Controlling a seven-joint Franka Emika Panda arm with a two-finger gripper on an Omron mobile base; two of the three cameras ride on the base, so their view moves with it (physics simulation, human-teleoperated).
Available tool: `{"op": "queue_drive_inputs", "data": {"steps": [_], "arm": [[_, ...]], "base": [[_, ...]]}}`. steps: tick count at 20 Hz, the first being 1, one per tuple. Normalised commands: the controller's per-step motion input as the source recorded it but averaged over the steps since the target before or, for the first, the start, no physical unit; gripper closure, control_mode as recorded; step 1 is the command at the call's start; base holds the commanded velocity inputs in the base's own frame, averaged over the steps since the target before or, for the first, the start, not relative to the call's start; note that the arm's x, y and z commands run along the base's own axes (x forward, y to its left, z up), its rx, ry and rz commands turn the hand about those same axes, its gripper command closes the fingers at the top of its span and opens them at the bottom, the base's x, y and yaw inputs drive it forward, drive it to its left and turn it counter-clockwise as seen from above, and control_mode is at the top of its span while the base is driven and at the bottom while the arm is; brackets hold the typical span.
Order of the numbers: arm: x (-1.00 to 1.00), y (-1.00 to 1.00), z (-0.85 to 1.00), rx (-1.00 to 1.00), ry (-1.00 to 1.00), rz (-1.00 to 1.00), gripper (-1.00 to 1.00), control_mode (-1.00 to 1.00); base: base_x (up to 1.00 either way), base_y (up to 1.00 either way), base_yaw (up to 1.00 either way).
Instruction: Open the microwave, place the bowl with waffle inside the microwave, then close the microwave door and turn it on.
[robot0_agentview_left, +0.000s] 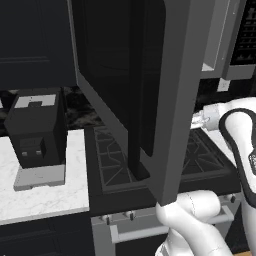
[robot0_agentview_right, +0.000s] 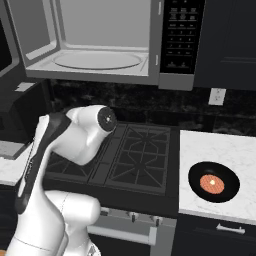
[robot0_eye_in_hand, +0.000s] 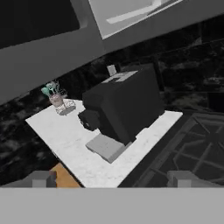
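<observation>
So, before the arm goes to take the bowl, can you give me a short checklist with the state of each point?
1. Door swung open, out to the left: ok.
2. Microwave cavity bare, turntable free: ok.
3. Bowl on the right counter, waffle inside, nothing near it: ok.
4. Gripper holds nothing, fingers apart: ok.
5. Gripper aimed at the bowl: not ok; the hand view looks at the coffee machine on the left counter.
6. Path clear from there across the stove to the bowl: cannot tell.
</observation>
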Motion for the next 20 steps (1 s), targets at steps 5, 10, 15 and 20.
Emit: {"op": "queue_drive_inputs", "data": {"steps": [5, 10, 15, 20], "arm": [[0.68, -0.99, -0.23, -0.31, 0.15, -0.45, -1.0, -1.0], [0.84, -1.0, -0.17, -0.4, 0.23, -0.34, -1.0, -1.0], [0.75, -1.0, -0.37, -0.33, 0.28, -0.3, -1.0, -1.0], [0.26, -1.0, -0.39, -0.17, 0.33, -0.31, -1.0, -1.0]], "base": [[0.0, 0.0, 0.0], [0.0, 0.0, 0.0], [0.0, 0.0, 0.0], [0.0, 0.0, 0.0]]}}
